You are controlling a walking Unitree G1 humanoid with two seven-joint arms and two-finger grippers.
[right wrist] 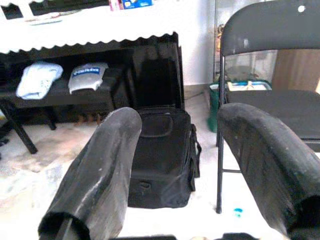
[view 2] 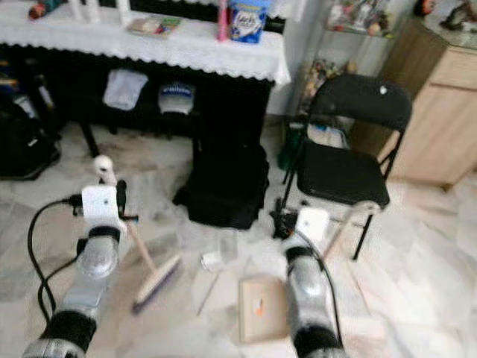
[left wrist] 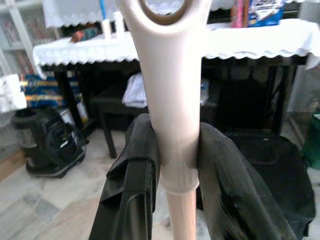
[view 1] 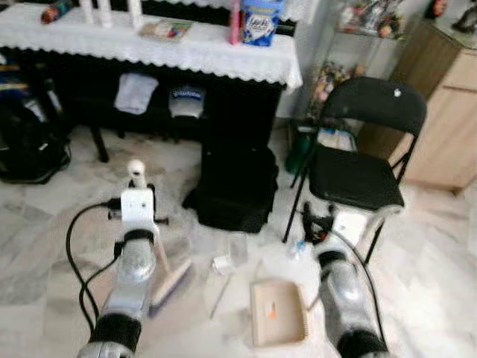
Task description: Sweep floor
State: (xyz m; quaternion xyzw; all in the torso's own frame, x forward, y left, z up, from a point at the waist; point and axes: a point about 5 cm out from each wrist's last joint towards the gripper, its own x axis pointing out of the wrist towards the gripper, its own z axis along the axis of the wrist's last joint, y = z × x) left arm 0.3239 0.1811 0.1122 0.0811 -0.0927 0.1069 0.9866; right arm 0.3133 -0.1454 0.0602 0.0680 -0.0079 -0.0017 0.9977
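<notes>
Far left: a dark backpack [view 1: 28, 149] sits on the marble floor [view 1: 45, 246] beside the legs of a black counter [view 1: 246, 112] covered with a white lace cloth [view 1: 149, 45]. Under the counter, folded pale cloths [view 1: 136, 92] lie on a lower shelf.

Left gripper [left wrist: 175, 165]: raised in front of the robot, jaws closed on the cream handle of the broom [view 1: 170, 282]. The left wrist view confirms both black fingers [left wrist: 225, 185] pressed against the handle just below its hanging loop. The handle slants down and to the right; the broom head rests on the floor, just left of the scattered litter.

Centre: a black soft bag [view 1: 235, 186] stands on the floor against the counter front. Before it lie a clear plastic cup [view 1: 238, 248], a crumpled white scrap [view 1: 221, 264] and a thin stick [view 1: 220, 296]. A beige dustpan [view 1: 278, 312] lies flat on the floor near these, with a small orange item inside it. On the counter top stand a blue-and-white packet [view 1: 261, 21] and a pink bottle [view 1: 235, 22].

Right gripper [right wrist: 175, 165]: held forward above the floor beside the dustpan, jaws open and holding nothing; the right wrist view shows the two fingers well apart, with the black bag visible between them.

Right: a black folding chair [view 1: 361, 156] stands just beyond the right gripper. A wooden cabinet [view 1: 447, 112] is at the far right.
</notes>
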